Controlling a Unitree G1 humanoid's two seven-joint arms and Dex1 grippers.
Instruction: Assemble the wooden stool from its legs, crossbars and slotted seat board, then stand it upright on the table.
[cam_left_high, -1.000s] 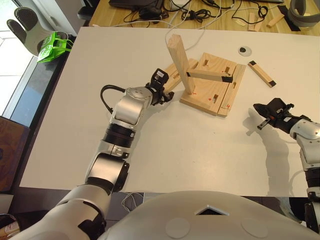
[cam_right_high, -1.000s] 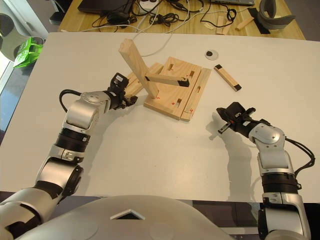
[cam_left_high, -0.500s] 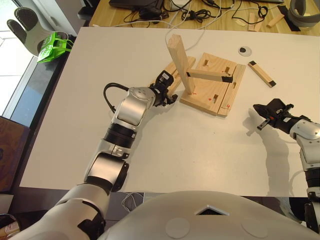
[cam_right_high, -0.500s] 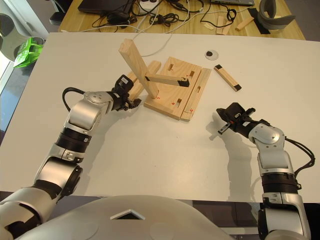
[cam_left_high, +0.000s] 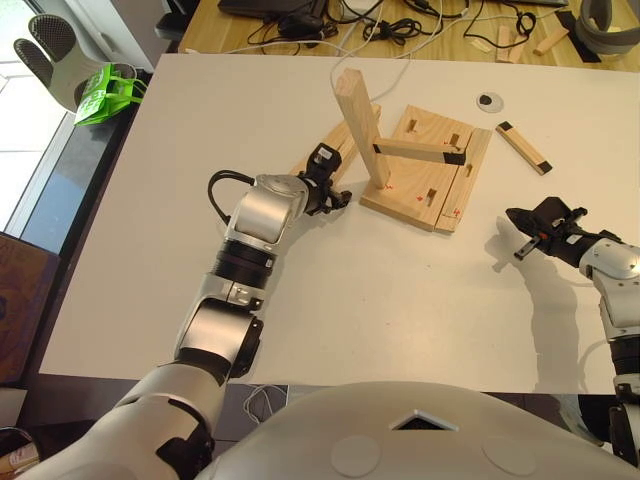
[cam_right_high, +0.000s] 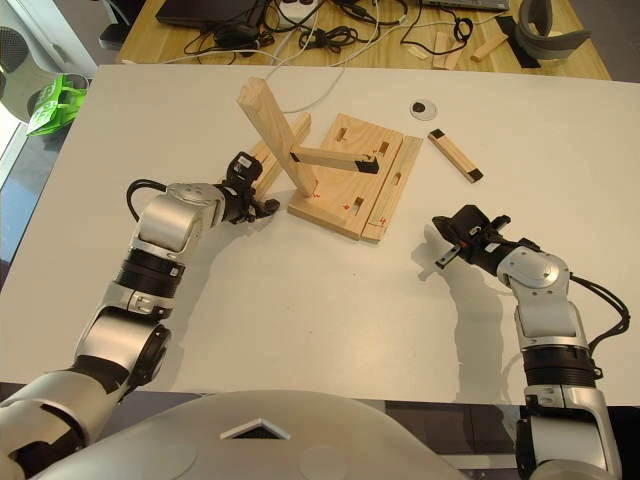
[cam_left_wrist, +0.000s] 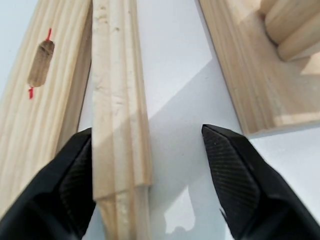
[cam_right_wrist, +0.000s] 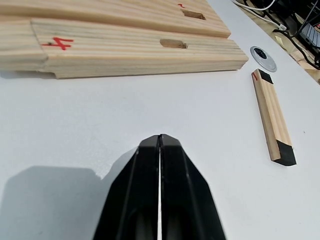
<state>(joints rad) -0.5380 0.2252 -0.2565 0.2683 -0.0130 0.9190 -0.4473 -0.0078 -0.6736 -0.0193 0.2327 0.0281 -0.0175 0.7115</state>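
**Counter.** The white counter (cam_left_high: 330, 300) carries all stool parts.

**Seat board.** The pale wooden slotted seat board (cam_left_high: 418, 178) lies flat near the middle of the counter's far edge. It is not standing upright. Red marks sit beside several slots.

**Fitted parts.** One pale wooden leg (cam_left_high: 360, 118) stands in the board and tilts toward the far left corner. A pale wooden crossbar with a black end (cam_left_high: 415, 150) runs sideways from this leg, above the board.

**Loose parts.**
- A narrow pale wooden strip (cam_left_wrist: 120, 125) and a wider pale wooden bar with a red-marked slot (cam_left_wrist: 35, 100) lie side by side on the counter, just left of the board.
- A short pale wooden bar with black ends (cam_left_high: 523, 147) lies near the far right corner.
- A small round black-and-white disc (cam_left_high: 488, 100) lies near it, toward the far edge.

**Left claw.** The left claw (cam_left_high: 337, 196) is spread around the end of the narrow strip. One finger (cam_left_wrist: 75, 175) lies against the strip's side; the other stands apart over bare counter.

**Right claw.** The right claw (cam_left_high: 522, 250) is near the right edge, well apart from the board. Its fingers are pressed together and hold nothing.
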